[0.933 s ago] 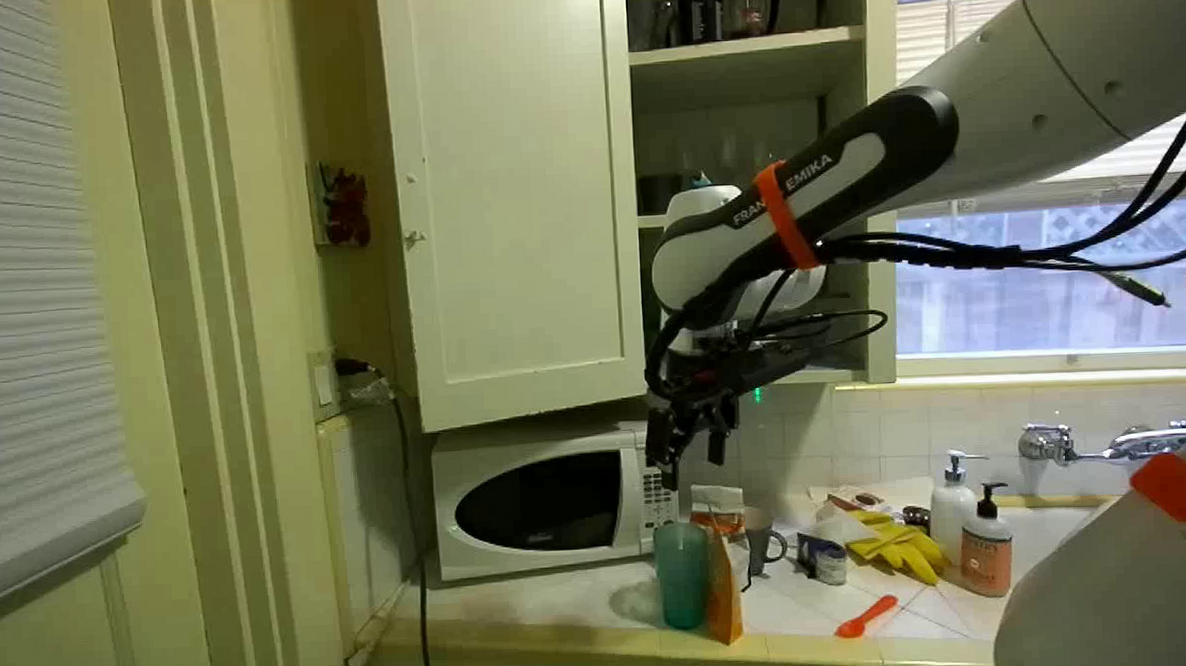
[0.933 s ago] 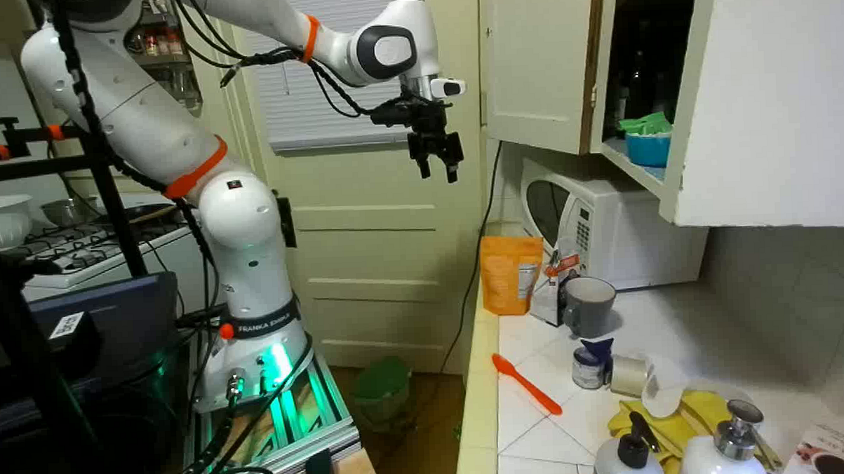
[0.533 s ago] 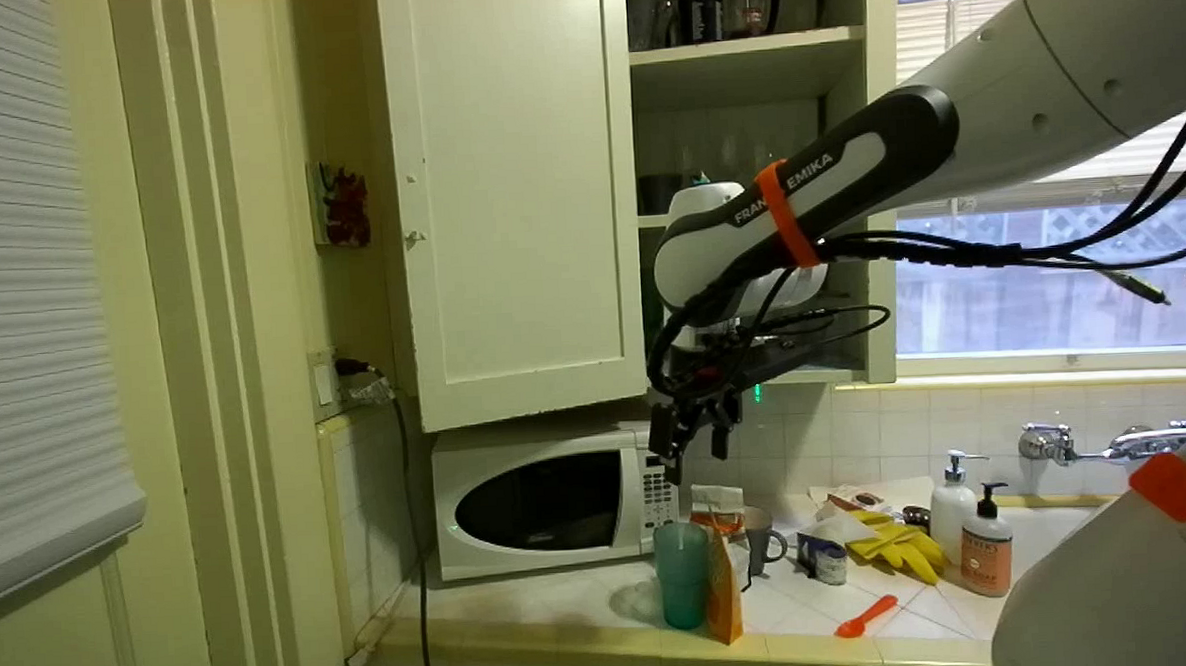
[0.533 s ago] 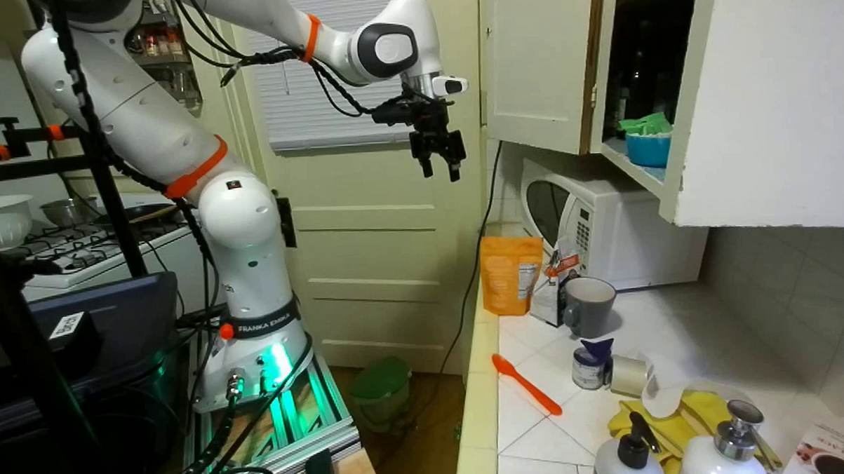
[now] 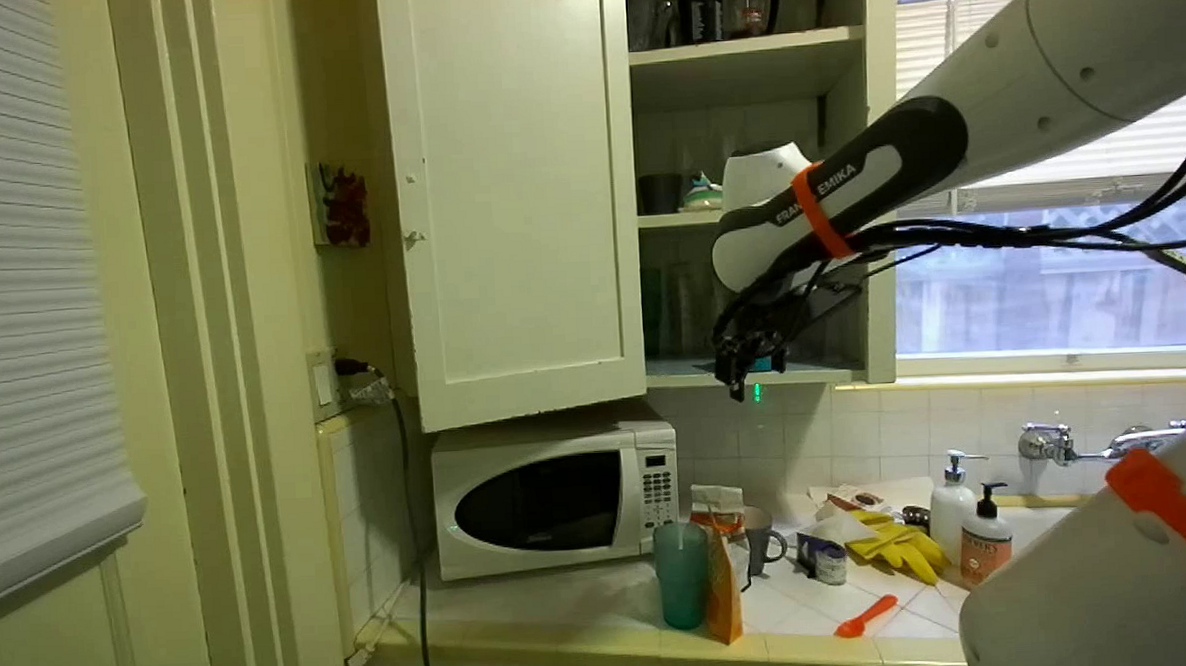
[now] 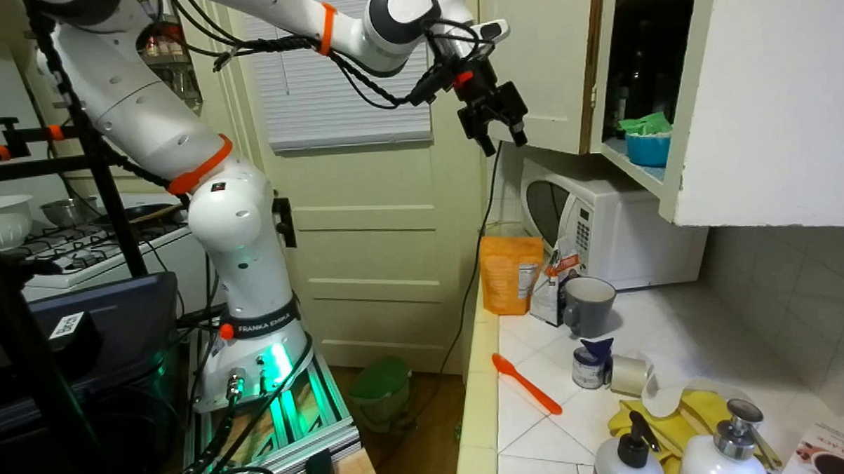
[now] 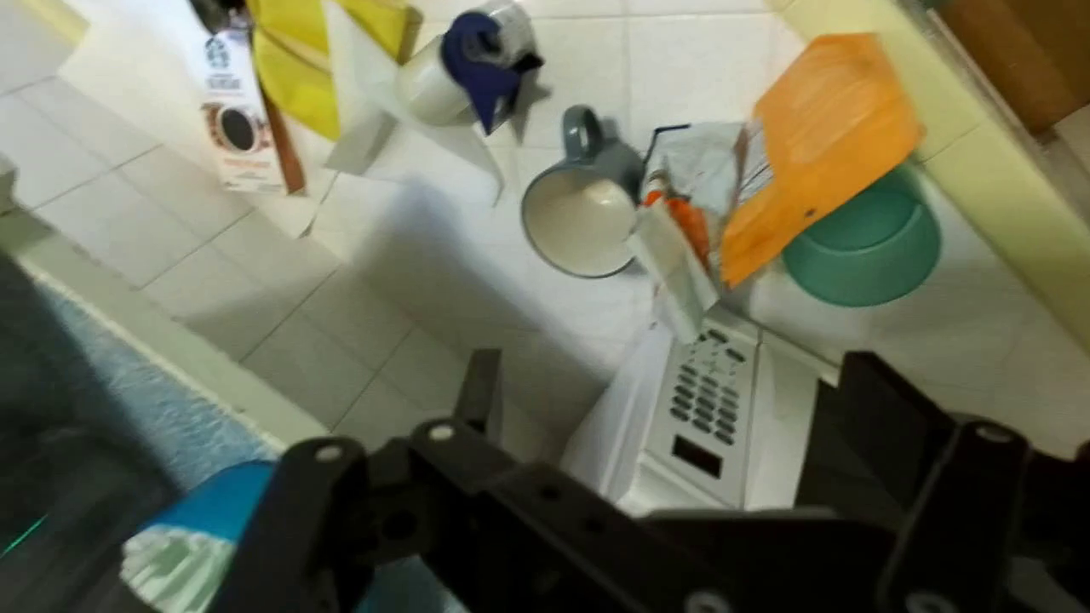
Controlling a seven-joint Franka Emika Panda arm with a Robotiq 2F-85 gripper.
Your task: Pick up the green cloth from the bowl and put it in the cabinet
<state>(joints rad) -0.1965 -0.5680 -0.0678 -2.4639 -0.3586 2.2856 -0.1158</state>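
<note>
The green cloth (image 6: 646, 124) lies bunched in the top of a blue bowl (image 6: 648, 150). The bowl stands on the bottom shelf of the open cabinet (image 6: 633, 165). In the wrist view the pale green cloth (image 7: 174, 564) and the bowl (image 7: 213, 501) show at the lower left, partly hidden by the gripper. My gripper (image 6: 504, 146) is open and empty, tilted, in the air outside the cabinet and apart from the bowl. In the wrist view its fingers (image 7: 673, 370) are wide apart with the microwave behind them. The gripper also shows before the cabinet's bottom shelf in an exterior view (image 5: 745, 374).
The cabinet door (image 5: 522, 196) stands open beside the shelves. Below are a microwave (image 5: 550, 505), a teal cup (image 5: 682, 574), an orange pouch (image 6: 511, 276), a grey mug (image 6: 589, 307), an orange spoon (image 6: 527, 384), yellow gloves (image 6: 688, 413) and soap bottles (image 5: 985, 551).
My gripper has risen, moved towards the cabinet and tilted from pointing straight down. It stays open. The cloth and bowl have not moved.
</note>
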